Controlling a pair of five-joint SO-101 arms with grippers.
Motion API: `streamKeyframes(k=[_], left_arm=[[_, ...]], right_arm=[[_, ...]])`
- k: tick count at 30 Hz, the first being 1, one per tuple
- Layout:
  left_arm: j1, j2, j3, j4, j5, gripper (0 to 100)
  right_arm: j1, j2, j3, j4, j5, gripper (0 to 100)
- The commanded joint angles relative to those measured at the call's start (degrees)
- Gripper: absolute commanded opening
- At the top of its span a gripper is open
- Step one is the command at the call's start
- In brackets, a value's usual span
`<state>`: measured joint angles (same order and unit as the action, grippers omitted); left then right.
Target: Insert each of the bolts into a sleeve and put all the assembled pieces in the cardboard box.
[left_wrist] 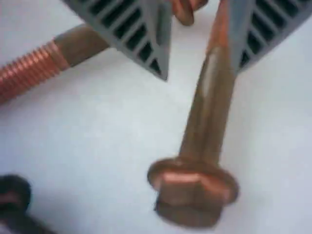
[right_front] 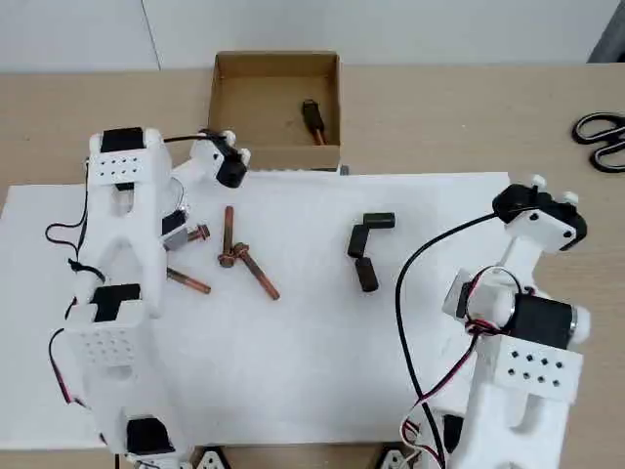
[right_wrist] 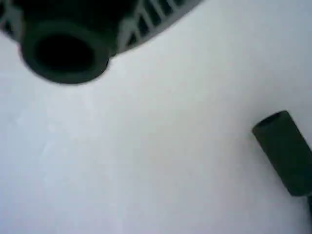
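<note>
Centre open left gripper (left_wrist: 199, 68) on shank of bolt (left_wrist: 204, 126) lying on white sheet (right_front: 312, 371); close mid-shank, leaving tip free. Hold sleeve (right_wrist: 63, 53) level in clamped right gripper (right_wrist: 87, 24), bore facing out. Align axes before pushing; drop into cardboard box (right_front: 276, 56) afterwards.

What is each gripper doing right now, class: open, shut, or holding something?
Left gripper: open, a bolt between its fingers.
Right gripper: shut on a sleeve.

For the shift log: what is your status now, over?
Left fingers open, astride a bolt. Right fingers hold a sleeve. One assembled piece in cardboard box.
</note>
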<state>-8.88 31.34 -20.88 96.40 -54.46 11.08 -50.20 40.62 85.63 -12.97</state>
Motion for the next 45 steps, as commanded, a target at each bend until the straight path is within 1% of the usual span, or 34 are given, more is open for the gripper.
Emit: streamKeyframes(k=[1,8,16,20,25,31,33,36,40,42,44,45], left_arm=[[1.93,-0.26,-1.98,-1.49,-0.26,8],[3.08,2.37,-2.86,-3.25,-0.26,8],[2.64,10.64,-13.05,0.18,-0.26,8],[2.64,14.68,-17.80,3.16,-0.26,8],[2.37,17.85,-18.59,3.87,-0.26,0],[2.29,18.55,-19.03,3.87,0.00,1],[2.29,17.32,-19.12,3.87,0.18,1],[2.29,12.48,-19.21,3.87,3.16,1],[2.90,4.48,-18.77,3.87,4.31,1],[3.43,0.26,-18.77,3.87,5.10,1],[4.04,-3.52,-18.77,3.87,8.79,1],[4.57,-5.36,-18.77,3.87,12.04,1]], right_arm=[[0.48,-1.01,-0.26,-1.19,0.53,0.3],[0.66,-1.01,-0.26,-1.19,0.53,0.3],[0.66,-1.01,-0.26,-1.19,0.53,0.3],[0.66,-1.01,-0.26,-1.19,0.62,0.3],[0.66,-1.01,-0.26,-1.19,0.62,0.3],[0.66,-1.54,-0.26,-1.10,0.62,0.3],[0.48,-1.54,-0.35,-1.10,0.53,0.3],[0.31,-1.63,-1.76,-0.92,0.35,0.3],[0.13,-1.63,-8.53,-0.57,0.53,0.3],[-1.63,-1.63,-12.84,-0.57,0.62,0.3],[-4.88,-1.63,-16.35,-0.57,0.79,0.3],[-6.90,-1.63,-17.58,-0.48,1.05,0.3]])
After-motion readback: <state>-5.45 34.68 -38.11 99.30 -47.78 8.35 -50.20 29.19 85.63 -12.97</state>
